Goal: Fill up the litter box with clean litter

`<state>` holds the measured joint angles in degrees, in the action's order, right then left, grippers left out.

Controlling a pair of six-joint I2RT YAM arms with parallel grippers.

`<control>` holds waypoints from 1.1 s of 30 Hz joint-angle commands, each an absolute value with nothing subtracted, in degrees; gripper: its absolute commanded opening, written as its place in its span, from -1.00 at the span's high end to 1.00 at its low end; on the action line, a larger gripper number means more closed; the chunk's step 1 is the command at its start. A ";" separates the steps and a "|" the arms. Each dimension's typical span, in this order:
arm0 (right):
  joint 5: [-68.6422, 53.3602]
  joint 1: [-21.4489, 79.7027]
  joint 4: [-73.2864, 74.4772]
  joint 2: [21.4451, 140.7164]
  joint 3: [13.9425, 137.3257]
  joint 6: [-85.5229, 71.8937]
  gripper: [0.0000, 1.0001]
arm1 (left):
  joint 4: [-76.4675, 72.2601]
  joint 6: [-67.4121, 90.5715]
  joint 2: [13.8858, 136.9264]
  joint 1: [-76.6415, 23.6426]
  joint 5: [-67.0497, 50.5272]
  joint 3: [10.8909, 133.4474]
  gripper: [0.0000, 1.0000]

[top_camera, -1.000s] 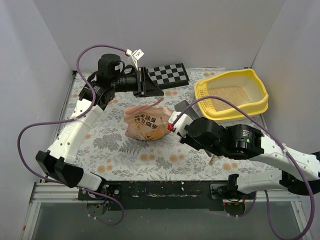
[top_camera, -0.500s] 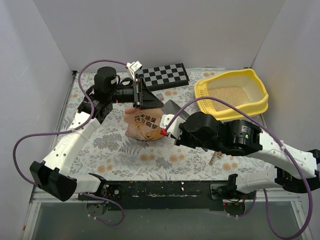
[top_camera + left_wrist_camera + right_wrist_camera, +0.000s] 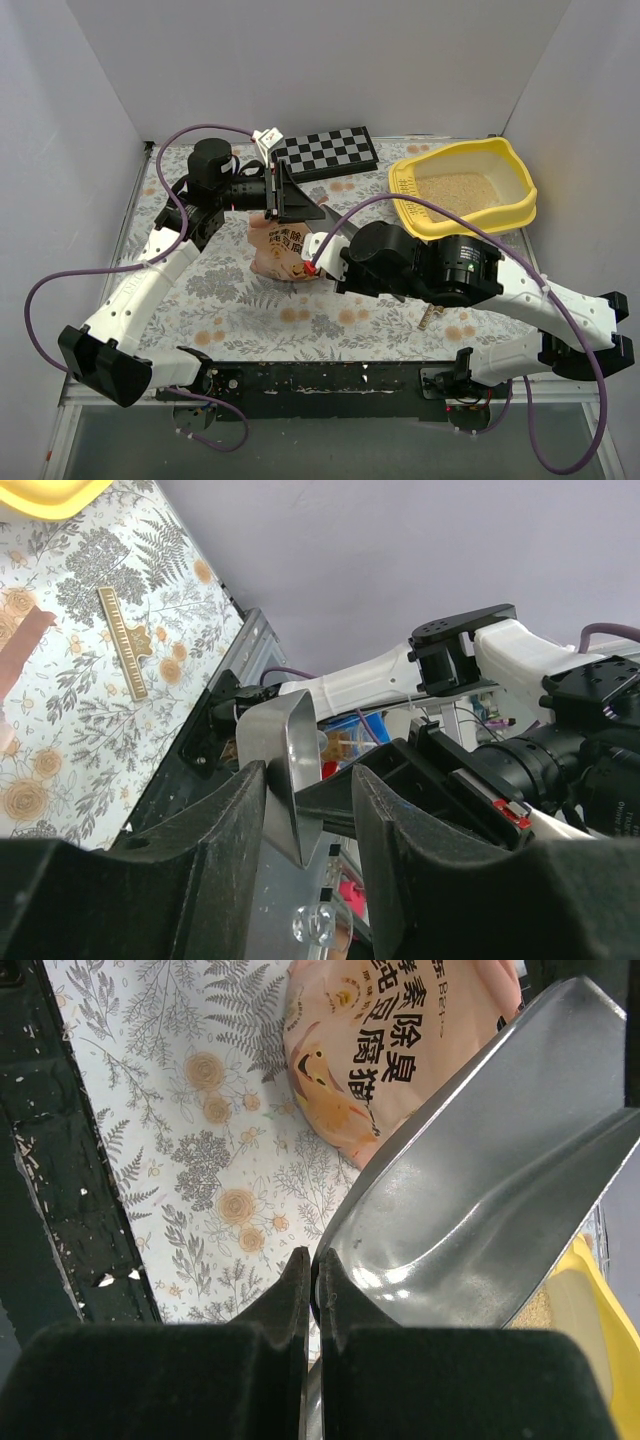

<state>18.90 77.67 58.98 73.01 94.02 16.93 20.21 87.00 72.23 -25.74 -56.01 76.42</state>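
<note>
Right gripper (image 3: 313, 1265) is pressed shut on the silver scoop (image 3: 480, 1200), held near the peach bag (image 3: 283, 250) at centre frame. Left gripper (image 3: 310, 775) is recorded spread. Litter box (image 3: 523, 190) is noted upper right, with clean litter (image 3: 458, 188) inside.

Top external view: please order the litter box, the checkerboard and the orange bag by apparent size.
1. litter box, clearly largest.
2. checkerboard and orange bag: these look alike; the bag is partly covered, so unranked.
</note>
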 commanded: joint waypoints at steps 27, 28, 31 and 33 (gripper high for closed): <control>30.57 78.84 56.26 70.49 104.85 7.57 -0.18 | 26.29 74.26 67.94 -26.81 -37.81 75.59 1.00; 33.02 78.84 55.55 70.49 105.38 6.43 -0.20 | 24.97 74.79 67.42 -26.81 -36.23 75.41 1.00; 38.83 78.75 51.61 70.93 106.52 4.49 -0.35 | 23.03 76.37 67.06 -25.93 -30.25 76.11 1.00; 41.12 77.53 48.70 71.89 107.22 3.61 -0.41 | 20.58 77.77 66.80 -24.18 -29.88 75.33 1.00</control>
<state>32.51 78.72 56.25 71.33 104.57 7.64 26.65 74.89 69.45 -26.35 -36.56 75.37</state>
